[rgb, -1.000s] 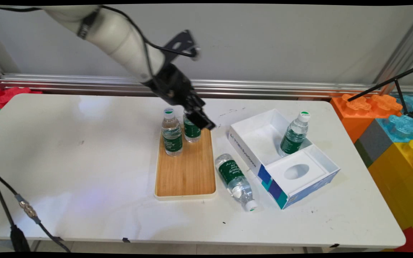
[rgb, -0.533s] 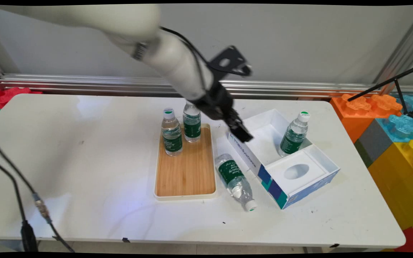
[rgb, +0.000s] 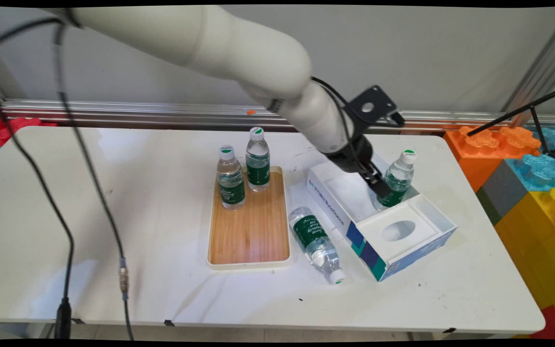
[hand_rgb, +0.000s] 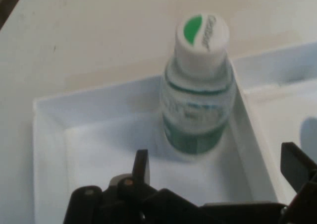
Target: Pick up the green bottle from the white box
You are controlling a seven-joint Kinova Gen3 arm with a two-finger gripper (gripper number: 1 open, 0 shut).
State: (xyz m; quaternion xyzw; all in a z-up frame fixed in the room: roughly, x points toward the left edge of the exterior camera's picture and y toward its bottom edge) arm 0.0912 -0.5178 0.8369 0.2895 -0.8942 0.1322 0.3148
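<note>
A clear water bottle (rgb: pixel 395 180) with a green label and white cap stands upright in the open white box (rgb: pixel 340 212). My gripper (rgb: pixel 384 192) hangs inside the box just left of that bottle, low beside its label. In the hand view the bottle (hand_rgb: pixel 198 85) stands straight ahead in the box (hand_rgb: pixel 49 135), beyond my open gripper (hand_rgb: pixel 218 169), whose fingers (hand_rgb: pixel 141 167) hold nothing. Two more bottles (rgb: pixel 231 178) (rgb: pixel 257 161) stand upright at the far end of a wooden tray (rgb: pixel 248 231). Another bottle (rgb: pixel 316 238) lies on the table between tray and box.
Large coloured toy blocks (rgb: pixel 523 164) stack up off the table's right end, with a black stand leg (rgb: pixel 518 113) above them. Black cables (rgb: pixel 65 193) hang over the table's left part. A metal rail (rgb: pixel 113 108) runs along the wall behind.
The gripper has travelled right from the two bottles on the tray, across the box's left wall, and now sits low beside the bottle in the box. No bottle has moved.
</note>
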